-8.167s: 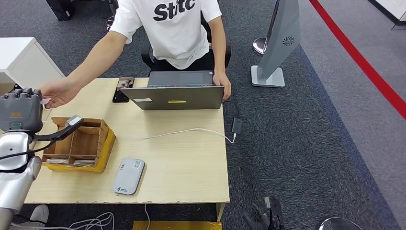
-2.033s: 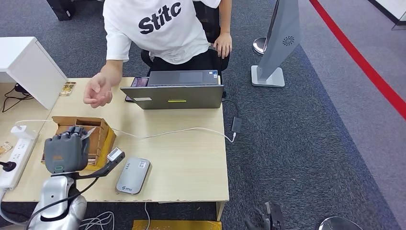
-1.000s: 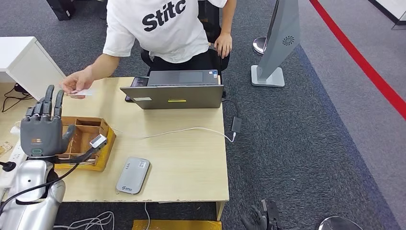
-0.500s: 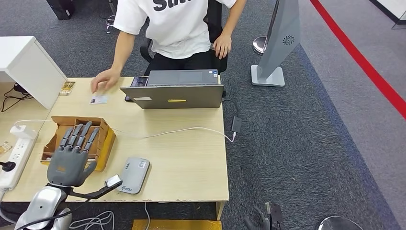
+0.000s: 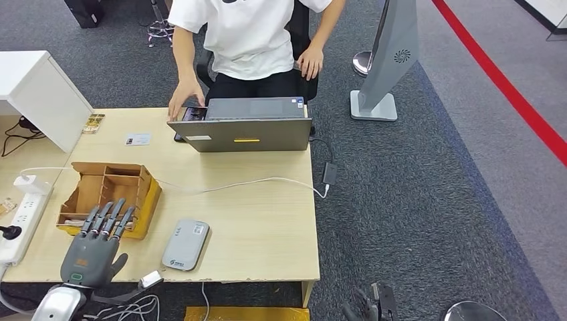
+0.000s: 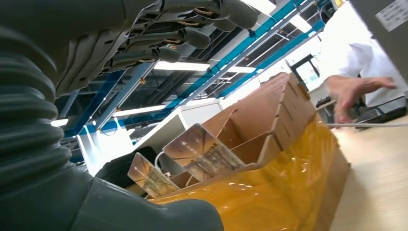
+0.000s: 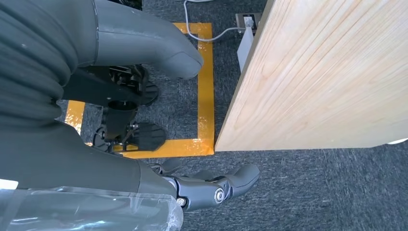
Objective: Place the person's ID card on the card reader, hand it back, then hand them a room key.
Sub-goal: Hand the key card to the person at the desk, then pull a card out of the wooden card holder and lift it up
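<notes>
Two robot hands show here. The left hand (image 5: pixel 93 251) is low at the near edge of the table (image 5: pixel 267 227), flat, with its four fingers (image 5: pixel 107 217) straight and side by side and nothing in them. Its fingertips reach over the near side of the box (image 5: pixel 110 194). The box is brown card with little walls inside and yellow wrap on its side. Two key cards (image 6: pixel 192 156) stand up in the box near the hand. The reader (image 5: pixel 185 245) is a grey flat thing just beside the box, and no card lies on it. The ID card (image 5: pixel 138 139) lies flat on the far side of the table, well apart from the left hand. A person (image 5: pixel 251 33) in a white shirt touches a phone (image 5: pixel 194 114) next to the laptop (image 5: pixel 244 130). The right hand (image 7: pixel 159 120) hangs down beside the table, over the grey floor (image 7: pixel 298 192). It holds nothing, and its fingers look loosely bent.
</notes>
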### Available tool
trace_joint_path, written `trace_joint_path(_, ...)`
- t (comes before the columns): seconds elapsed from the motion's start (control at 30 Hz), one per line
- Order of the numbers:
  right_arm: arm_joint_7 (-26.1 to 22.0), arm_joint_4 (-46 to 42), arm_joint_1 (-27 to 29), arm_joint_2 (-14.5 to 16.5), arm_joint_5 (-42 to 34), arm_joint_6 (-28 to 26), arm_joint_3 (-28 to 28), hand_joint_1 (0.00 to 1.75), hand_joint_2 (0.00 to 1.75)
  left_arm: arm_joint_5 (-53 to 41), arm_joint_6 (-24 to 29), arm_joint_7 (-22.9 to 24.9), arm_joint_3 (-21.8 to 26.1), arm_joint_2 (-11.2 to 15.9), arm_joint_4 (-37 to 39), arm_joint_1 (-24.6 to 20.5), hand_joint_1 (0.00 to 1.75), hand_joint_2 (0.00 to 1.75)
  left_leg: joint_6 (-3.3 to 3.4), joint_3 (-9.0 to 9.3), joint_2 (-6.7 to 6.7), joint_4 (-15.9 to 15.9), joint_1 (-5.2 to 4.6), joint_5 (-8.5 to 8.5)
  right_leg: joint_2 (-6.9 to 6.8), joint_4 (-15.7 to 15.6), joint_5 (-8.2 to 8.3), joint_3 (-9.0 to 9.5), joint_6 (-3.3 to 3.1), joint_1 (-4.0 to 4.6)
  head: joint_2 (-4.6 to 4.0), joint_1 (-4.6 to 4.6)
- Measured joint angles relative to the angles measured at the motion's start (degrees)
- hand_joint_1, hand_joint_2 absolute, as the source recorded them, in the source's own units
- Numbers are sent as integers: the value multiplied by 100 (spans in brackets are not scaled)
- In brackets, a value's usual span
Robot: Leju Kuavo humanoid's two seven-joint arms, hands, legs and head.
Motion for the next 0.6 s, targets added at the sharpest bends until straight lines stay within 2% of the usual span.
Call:
trace_joint_path(0.2,5,0,6,0,45,4,-1,0,175,209,94,-71,261,20,98,-32,0,175,0,0,-1,0,0,0,0,0,0,0,0,0,0,-1)
trace_joint_path(0.6,56,2,-4,1,154,50,4,0,175,343,211,-197,753,-22,863,-498,0,175,0,0,-1,0,0,1,-1,0,1,0,0,0,0,0)
